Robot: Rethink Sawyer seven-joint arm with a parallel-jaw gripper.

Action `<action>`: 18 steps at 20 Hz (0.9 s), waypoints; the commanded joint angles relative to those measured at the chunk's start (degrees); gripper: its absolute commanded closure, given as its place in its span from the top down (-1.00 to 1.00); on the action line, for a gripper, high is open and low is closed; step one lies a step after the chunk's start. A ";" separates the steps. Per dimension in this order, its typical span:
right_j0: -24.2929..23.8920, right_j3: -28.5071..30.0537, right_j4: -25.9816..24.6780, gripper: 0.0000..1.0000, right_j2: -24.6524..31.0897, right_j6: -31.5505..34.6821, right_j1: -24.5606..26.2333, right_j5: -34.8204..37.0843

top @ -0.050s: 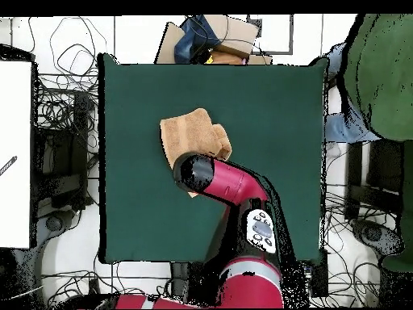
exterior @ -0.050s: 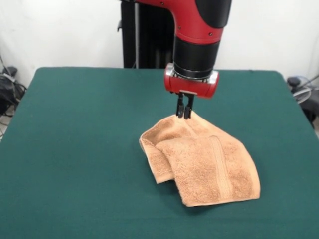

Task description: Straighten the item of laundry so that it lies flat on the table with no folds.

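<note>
One red and black end effector (exterior @ -0.050s: 184,112) shows in the front view, its two thin dark fingers drawn close together and hovering over the small, light orange-tan terry towel (exterior @ -0.050s: 202,164), which lies below them. From its far corner the cloth runs toward the camera, spreading to the picture's right; a woven band stripe runs along that spread part, while at the left a flap is doubled over on itself into a thick fold. The towel lies a little right of the middle of the wide dark green felt-covered table (exterior @ -0.050s: 75,149), with bare cloth-free surface on every side. In the overhead view the arm's wrist covers the end effector, so the fingers themselves are hidden; the towel (top @ -0.050s: 193,136) shows just beyond the wrist, on the side away from the robot's base, reaching toward the table's (top @ -0.050s: 274,113) far edge. My judgement is that the folded flap, lying off to one side of the far corner, is what the next pull must open out.
</note>
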 commanded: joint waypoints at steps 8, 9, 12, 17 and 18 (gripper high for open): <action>0.38 -6.18 0.77 -1.00 3.29 9.25 3.00 3.90; 0.49 -6.79 0.80 -1.00 3.18 9.29 3.27 4.28; 0.77 -8.86 0.86 -1.00 2.83 9.42 4.28 5.19; 1.54 -12.60 1.31 -1.00 2.09 10.34 6.20 7.04; 1.65 -13.51 1.38 -1.00 1.91 10.51 6.62 7.30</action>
